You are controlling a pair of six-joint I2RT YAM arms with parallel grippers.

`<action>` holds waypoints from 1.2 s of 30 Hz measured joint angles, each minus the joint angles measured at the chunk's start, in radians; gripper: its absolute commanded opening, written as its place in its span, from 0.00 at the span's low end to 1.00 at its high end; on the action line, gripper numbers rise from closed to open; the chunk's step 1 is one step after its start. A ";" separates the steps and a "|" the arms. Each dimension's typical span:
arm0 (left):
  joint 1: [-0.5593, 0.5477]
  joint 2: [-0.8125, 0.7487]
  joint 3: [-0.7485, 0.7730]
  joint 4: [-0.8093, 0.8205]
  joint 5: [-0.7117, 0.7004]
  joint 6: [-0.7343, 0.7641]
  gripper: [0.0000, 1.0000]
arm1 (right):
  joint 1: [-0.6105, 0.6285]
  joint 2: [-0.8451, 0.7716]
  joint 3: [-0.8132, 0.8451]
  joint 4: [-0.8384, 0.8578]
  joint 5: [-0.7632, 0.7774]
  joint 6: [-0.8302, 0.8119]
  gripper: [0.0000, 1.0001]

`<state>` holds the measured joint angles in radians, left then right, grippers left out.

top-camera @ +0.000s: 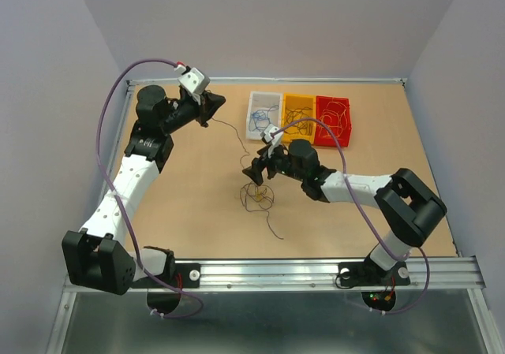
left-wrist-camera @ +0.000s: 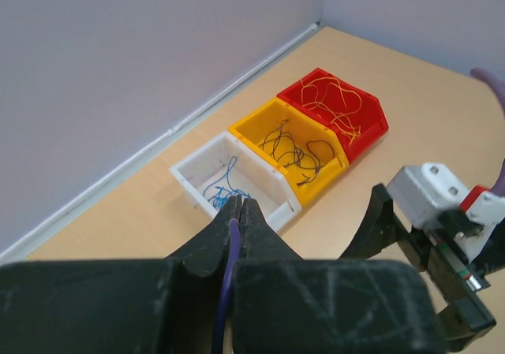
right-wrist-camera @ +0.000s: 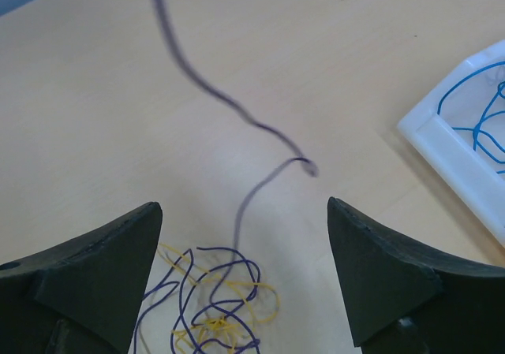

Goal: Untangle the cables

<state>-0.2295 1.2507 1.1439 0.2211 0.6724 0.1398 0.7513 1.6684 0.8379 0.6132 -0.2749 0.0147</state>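
Note:
A small tangle of purple and yellow cables (top-camera: 257,197) lies on the table in front of the bins; it also shows in the right wrist view (right-wrist-camera: 211,311). My left gripper (top-camera: 211,106) is shut on one end of a purple strand (left-wrist-camera: 233,240), pinched between the jaws (left-wrist-camera: 240,204). This strand (top-camera: 237,136) runs through the air down to the tangle and shows blurred in the right wrist view (right-wrist-camera: 252,125). My right gripper (top-camera: 256,173) is open and empty just above the tangle, with the strand rising between its fingers (right-wrist-camera: 243,206).
Three bins stand in a row at the back: white (top-camera: 254,125) holding blue strands, yellow (top-camera: 287,129) holding black strands, red (top-camera: 347,137) holding yellow-orange strands. A thin dark strand (top-camera: 274,226) trails from the tangle towards the near edge. The right arm's wrist (left-wrist-camera: 430,200) is close by in the left wrist view.

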 measured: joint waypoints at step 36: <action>0.000 -0.148 -0.127 0.036 0.000 0.045 0.02 | 0.023 -0.066 -0.077 -0.008 -0.189 0.035 0.01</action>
<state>-0.2295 1.1023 1.0172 0.2573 0.6720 0.1852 0.7742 1.6028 0.7609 0.6056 -0.4641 0.0502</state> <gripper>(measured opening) 0.048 0.022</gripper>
